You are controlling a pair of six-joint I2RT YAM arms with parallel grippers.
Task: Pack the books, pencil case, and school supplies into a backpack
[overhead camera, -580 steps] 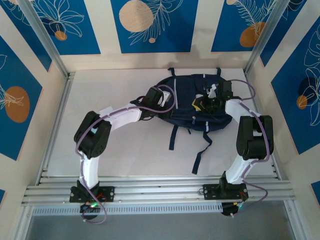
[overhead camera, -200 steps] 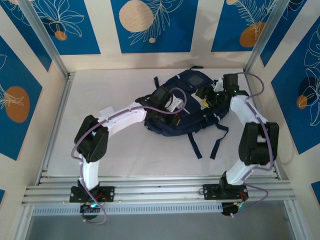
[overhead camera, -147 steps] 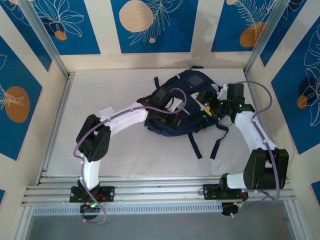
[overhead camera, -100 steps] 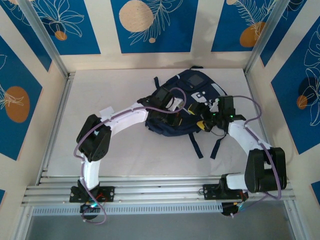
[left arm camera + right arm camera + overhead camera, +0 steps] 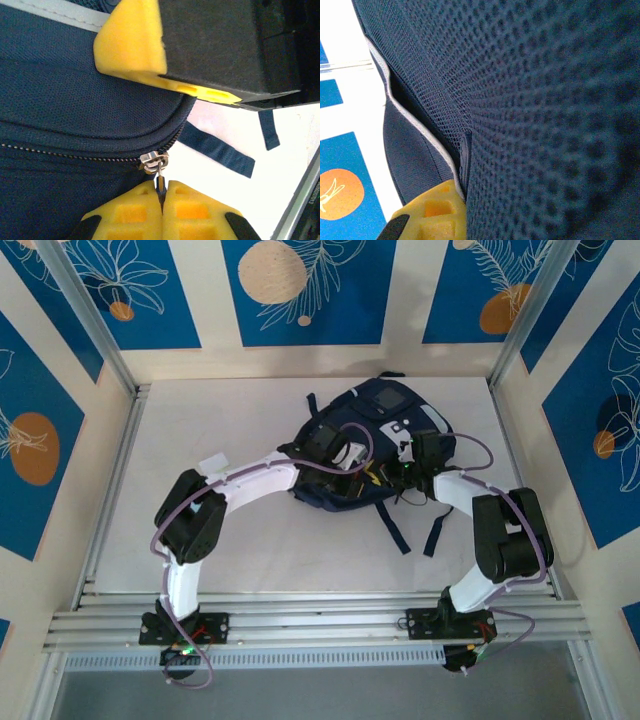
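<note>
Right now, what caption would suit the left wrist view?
Left gripper pinching the zipper pull of the navy backpack.

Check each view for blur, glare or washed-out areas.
Top external: sharp and evenly lit, the backpack clear. Left wrist: zipper pull crisp, the table behind it bleached white. Right wrist: the mesh blurs toward the right, too close to focus.

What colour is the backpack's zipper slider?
Silver zipper slider on navy backpack; clearest in left wrist view.

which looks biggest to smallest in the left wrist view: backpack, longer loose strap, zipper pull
1. backpack
2. longer loose strap
3. zipper pull, tiny despite sitting nearest the camera
</note>
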